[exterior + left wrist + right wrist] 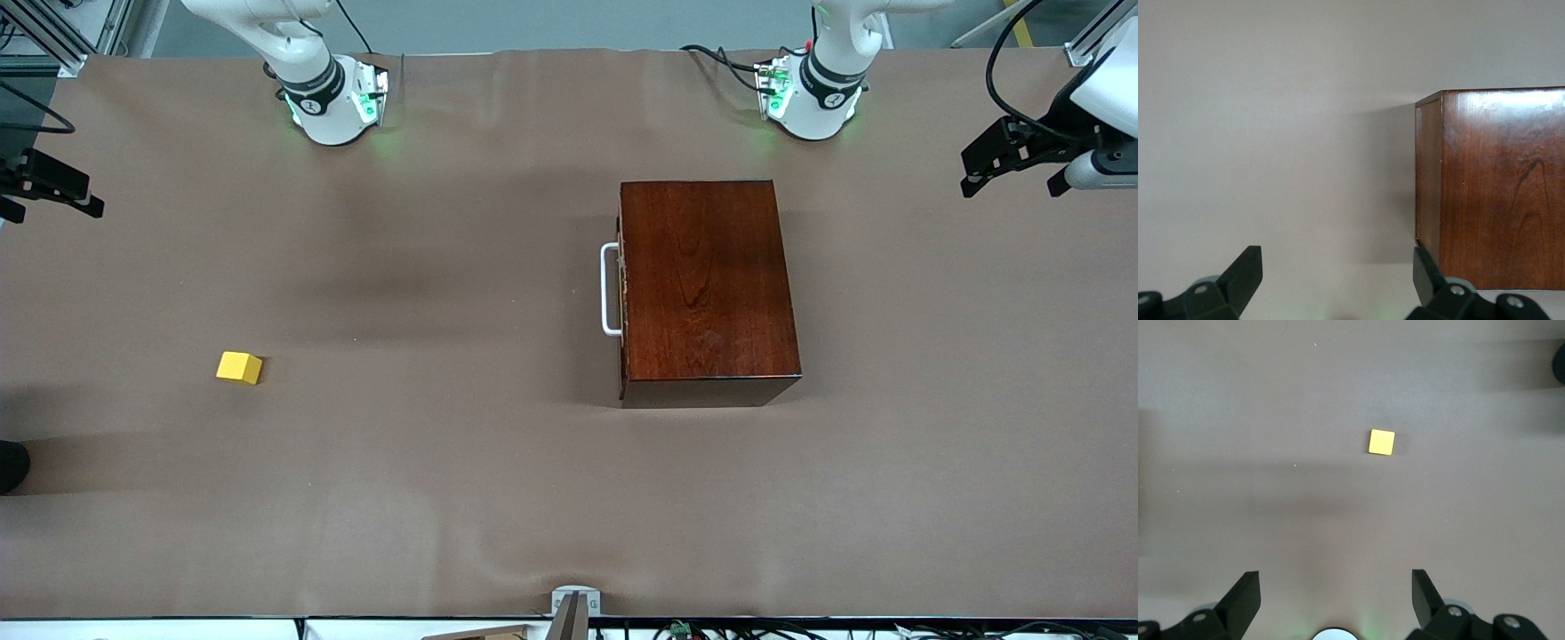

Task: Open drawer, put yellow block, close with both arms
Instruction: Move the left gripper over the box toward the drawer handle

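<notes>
Left gripper [1337, 277] hangs wide open and empty over the surface [498, 498], beside the box [707, 289]. Right gripper [1336, 597] likewise spread, holding nothing, above the yellow block [239, 367]. The drawer sits shut; its handle [610, 289] faces the right arm's end. The block looks light and rigid: grip its flat sides. The handle suits a hooked pull.

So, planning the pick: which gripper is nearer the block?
Right. The right gripper hangs open at the block's end of the table; the left gripper, also open, is past the box.
</notes>
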`<state>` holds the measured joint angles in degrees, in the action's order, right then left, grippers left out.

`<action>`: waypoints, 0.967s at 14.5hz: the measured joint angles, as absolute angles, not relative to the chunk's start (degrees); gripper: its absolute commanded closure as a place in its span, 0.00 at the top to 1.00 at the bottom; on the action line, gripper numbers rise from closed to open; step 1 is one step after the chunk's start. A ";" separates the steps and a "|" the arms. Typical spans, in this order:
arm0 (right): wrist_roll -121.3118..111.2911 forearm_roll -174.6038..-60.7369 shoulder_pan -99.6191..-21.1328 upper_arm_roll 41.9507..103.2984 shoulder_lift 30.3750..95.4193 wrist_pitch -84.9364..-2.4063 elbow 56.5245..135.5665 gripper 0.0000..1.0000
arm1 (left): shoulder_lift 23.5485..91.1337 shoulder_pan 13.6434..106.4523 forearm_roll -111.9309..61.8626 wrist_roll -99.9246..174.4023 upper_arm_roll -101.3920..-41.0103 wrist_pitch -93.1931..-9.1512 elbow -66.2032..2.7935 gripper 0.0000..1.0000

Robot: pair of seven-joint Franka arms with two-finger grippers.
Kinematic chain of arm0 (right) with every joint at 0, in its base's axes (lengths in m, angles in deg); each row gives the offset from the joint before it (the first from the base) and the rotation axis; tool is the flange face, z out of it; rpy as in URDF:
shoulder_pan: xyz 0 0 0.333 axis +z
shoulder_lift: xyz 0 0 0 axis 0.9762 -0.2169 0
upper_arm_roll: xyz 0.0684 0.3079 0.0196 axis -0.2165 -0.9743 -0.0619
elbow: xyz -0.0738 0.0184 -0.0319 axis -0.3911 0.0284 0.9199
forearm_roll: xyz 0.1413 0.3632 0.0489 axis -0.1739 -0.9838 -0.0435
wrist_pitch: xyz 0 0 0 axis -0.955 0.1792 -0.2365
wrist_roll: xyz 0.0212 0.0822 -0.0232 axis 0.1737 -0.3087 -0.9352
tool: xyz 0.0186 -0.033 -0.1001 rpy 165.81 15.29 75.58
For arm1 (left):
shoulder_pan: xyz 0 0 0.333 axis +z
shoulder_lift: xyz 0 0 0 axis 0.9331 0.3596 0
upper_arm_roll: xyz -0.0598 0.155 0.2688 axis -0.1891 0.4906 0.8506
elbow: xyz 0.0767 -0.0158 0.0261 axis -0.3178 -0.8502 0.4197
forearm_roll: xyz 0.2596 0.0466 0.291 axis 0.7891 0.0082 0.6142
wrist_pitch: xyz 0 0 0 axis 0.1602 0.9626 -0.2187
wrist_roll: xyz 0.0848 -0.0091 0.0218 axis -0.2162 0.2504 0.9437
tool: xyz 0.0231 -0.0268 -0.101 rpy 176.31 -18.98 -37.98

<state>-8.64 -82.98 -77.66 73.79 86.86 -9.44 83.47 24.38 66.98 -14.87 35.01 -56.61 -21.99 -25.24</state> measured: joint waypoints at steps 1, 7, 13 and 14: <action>-8.64 -82.98 -77.69 73.82 86.86 -9.44 83.47 1.00 | 24.38 66.98 -14.87 35.01 -56.61 -21.95 -25.24 1.00; -8.61 -82.98 -77.74 73.88 86.86 -9.20 83.56 1.00 | 24.45 66.95 -14.88 35.01 -56.62 -21.82 -25.11 1.00; -8.60 -82.98 -77.73 73.86 86.86 -9.19 83.58 1.00 | 26.32 65.84 -15.16 35.25 -60.76 -21.81 -24.39 1.00; -8.60 -82.98 -77.72 73.84 86.86 -9.19 83.59 1.00 | 26.93 65.78 -15.19 36.32 -62.96 -21.81 -24.33 1.00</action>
